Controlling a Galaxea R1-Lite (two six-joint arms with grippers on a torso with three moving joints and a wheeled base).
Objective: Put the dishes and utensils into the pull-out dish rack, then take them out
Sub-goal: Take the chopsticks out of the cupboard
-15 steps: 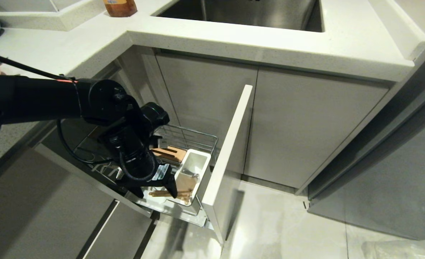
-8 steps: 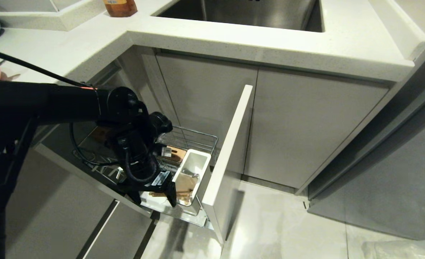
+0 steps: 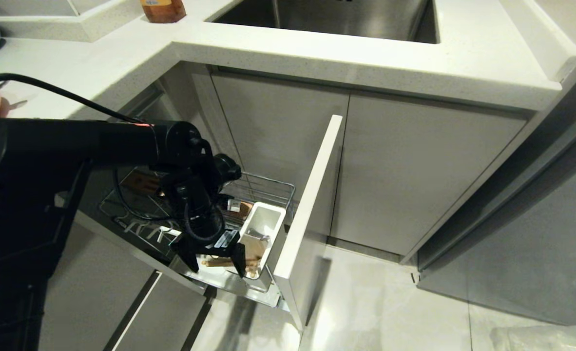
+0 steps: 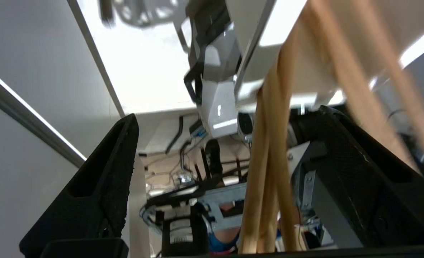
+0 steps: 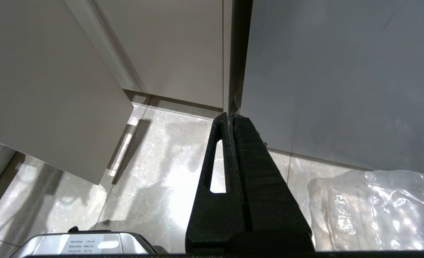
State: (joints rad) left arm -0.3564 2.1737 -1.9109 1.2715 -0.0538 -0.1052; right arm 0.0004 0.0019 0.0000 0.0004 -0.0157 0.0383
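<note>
A: Item one, the left end effector (image 3: 215,257)?

B: It points down into the pull-out dish rack (image 3: 263,187), its two black fingers (image 4: 100,186) spread wide and gripping nothing.

A: Item two, the chopsticks (image 3: 229,262)?

B: Light wood, lying between the spread fingers. In the left wrist view they run up through the gap, nearer one finger, free of both pads as far as can be seen; their far ends lean against the white utensil box (image 3: 261,229).

A: The box's place?

B: Just beside the end effector, on the side toward the tall pale-grey front panel (image 3: 312,195), which stands beyond the box.

A: The spoon (image 3: 255,236)?

B: A slim metal piece shows inside the box; little of it can be made out.

A: The wooden block (image 3: 233,207)?

B: Behind the end effector, deeper in the rack, mostly hidden by the wrist.

A: Right end effector (image 5: 231,120)?

B: Fingers pressed together, empty, hanging above the pale tiled floor (image 5: 154,157) before the grey cabinet doors, with a clear plastic bag (image 5: 373,208) near it.

A: The tabletop (image 3: 317,53)?

B: Well above the left end effector.
</note>
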